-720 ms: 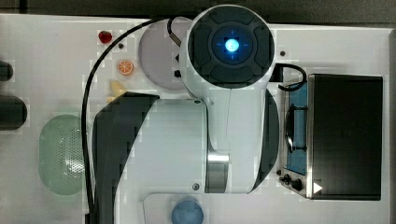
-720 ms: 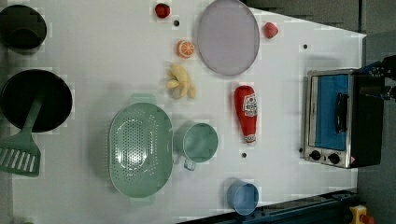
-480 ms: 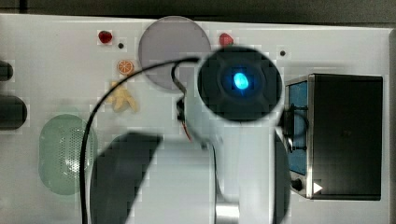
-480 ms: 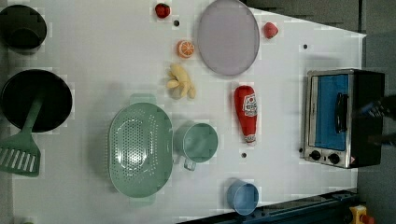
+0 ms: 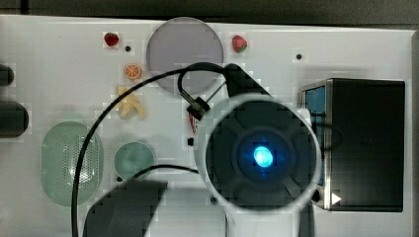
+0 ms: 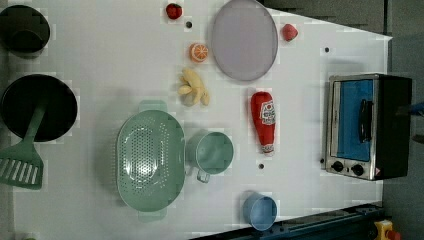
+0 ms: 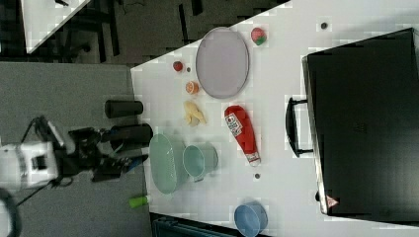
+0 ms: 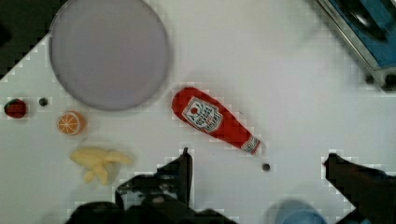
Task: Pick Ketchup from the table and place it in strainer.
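Observation:
The ketchup (image 6: 264, 122) is a red bottle with a white label, lying flat on the white table between the grey plate and the toaster oven. In the wrist view the ketchup (image 8: 215, 120) lies just beyond my gripper (image 8: 257, 156), which is open and holds nothing, high above the table. The strainer (image 6: 150, 157) is a pale mint oval basket beside the teal cup, and it has nothing in it. In the top view my arm (image 5: 262, 155) covers nearly all of the ketchup (image 5: 192, 124). The strainer (image 5: 71, 163) sits at the top view's left.
A teal cup (image 6: 214, 152) stands between strainer and ketchup. A grey plate (image 6: 244, 45), banana pieces (image 6: 194, 90), an orange slice (image 6: 198, 52) and two strawberries lie nearby. A toaster oven (image 6: 367, 125), a blue cup (image 6: 260, 211) and a black pan (image 6: 37, 107) with a green spatula ring the area.
In the top view my arm has swung toward the right and bottom, uncovering the grey plate and the teal cup. The objects on the table have not moved.

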`<control>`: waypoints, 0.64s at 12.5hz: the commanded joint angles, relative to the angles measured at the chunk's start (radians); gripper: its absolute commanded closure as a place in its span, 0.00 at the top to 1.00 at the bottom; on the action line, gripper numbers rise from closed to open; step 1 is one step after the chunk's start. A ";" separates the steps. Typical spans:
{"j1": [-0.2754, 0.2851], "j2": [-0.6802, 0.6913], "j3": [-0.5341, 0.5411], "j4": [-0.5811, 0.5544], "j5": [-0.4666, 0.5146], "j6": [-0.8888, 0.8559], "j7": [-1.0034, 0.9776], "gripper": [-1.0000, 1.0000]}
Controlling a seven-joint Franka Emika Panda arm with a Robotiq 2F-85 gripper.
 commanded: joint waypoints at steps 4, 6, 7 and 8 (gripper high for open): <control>-0.004 0.148 0.042 -0.198 0.003 0.190 -0.526 1.00; -0.004 0.180 0.054 -0.256 0.003 0.290 -0.654 1.00; -0.004 0.195 0.057 -0.285 0.003 0.344 -0.713 1.00; -0.004 0.211 0.058 -0.313 0.002 0.401 -0.774 1.00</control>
